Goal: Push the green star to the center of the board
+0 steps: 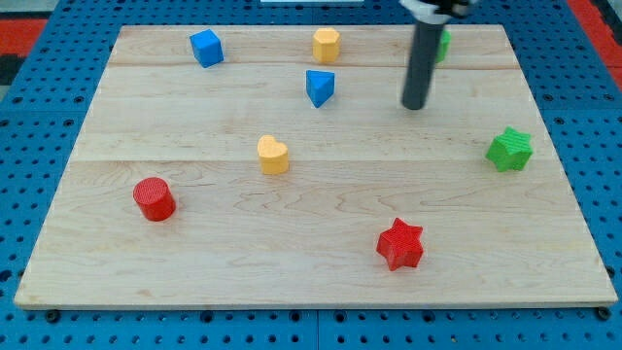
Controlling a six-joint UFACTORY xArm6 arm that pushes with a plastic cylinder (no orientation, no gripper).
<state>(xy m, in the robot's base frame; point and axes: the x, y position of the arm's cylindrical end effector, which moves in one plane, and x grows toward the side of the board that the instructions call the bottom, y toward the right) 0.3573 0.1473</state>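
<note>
Surface (311, 262): pale wooden board, carrying eight blocks.
Green star (510, 150): sitting near the view's right edge, about mid-height, well apart from the board's middle.
My tip (415, 104): resting on the wood in the upper right part, up and to the left of the green star, touching no block; no gripper is showing on this rod.
Green block (443, 43): peeking out behind the rod at the view's top, shape hard to tell.
Blue cube (206, 48), yellow block (327, 44), blue wedge (320, 87): lying along the top.
Yellow heart (273, 155): sitting left of centre.
Red cylinder (154, 199): standing at lower left.
Red star (400, 244): lying at lower right
</note>
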